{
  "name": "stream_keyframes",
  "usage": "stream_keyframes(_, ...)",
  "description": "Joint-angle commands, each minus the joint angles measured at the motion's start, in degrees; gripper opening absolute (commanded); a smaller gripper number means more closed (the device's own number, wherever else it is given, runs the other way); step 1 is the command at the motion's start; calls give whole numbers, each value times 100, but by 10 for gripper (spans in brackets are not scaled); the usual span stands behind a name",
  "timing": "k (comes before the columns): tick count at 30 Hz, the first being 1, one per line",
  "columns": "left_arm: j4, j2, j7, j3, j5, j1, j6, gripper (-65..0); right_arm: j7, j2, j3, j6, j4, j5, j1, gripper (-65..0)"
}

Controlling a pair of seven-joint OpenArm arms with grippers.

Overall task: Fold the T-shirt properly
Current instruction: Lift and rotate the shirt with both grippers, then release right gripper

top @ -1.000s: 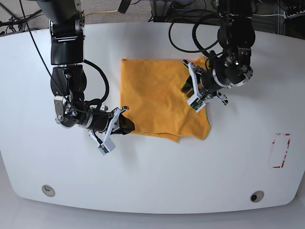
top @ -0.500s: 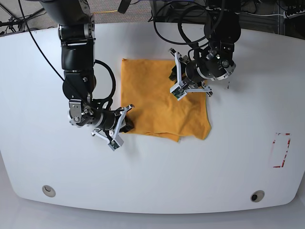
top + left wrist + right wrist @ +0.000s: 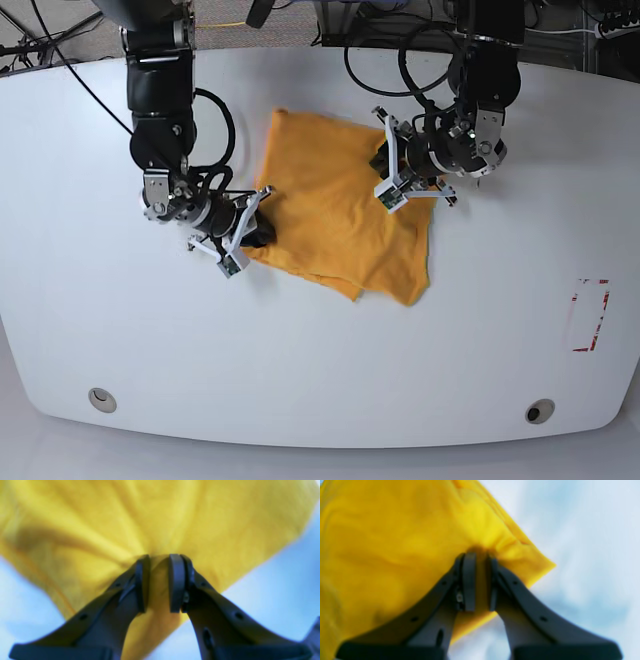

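On the white table (image 3: 320, 360) the folded orange-yellow T-shirt (image 3: 335, 215) lies near the far edge, the left gripper (image 3: 159, 582) pinching its fabric and the right gripper (image 3: 480, 581) pinching its other side.

Your base camera looks steeply down on the whole worktop (image 3: 320, 380) from its near edge. Each wrist camera looks out along its own jaws, very close, blurred. All three views share the T-shirt (image 3: 340, 215).
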Motion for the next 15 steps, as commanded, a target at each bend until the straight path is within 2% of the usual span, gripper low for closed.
stream_keyframes(1, 51, -216, 127, -17, 156, -102, 38, -536, -221, 15, -8, 34, 659, -72, -518, -577)
stream_keyframes(6, -54, -709, 101, 97, 147, -436, 38, -536, -520, -99, -8, 34, 1678, -72, -1467, -577)
stream_keyframes(11, -696, -1007, 101, 106, 139, -946, 38, -536, -660, -530, -43, 34, 2373, -133, -2144, -577)
stream_keyframes(15, -1004, -1060, 110, 97, 156, -1368, 38, -536, -986, -978, -52, 34, 2733, -133, -2469, -577)
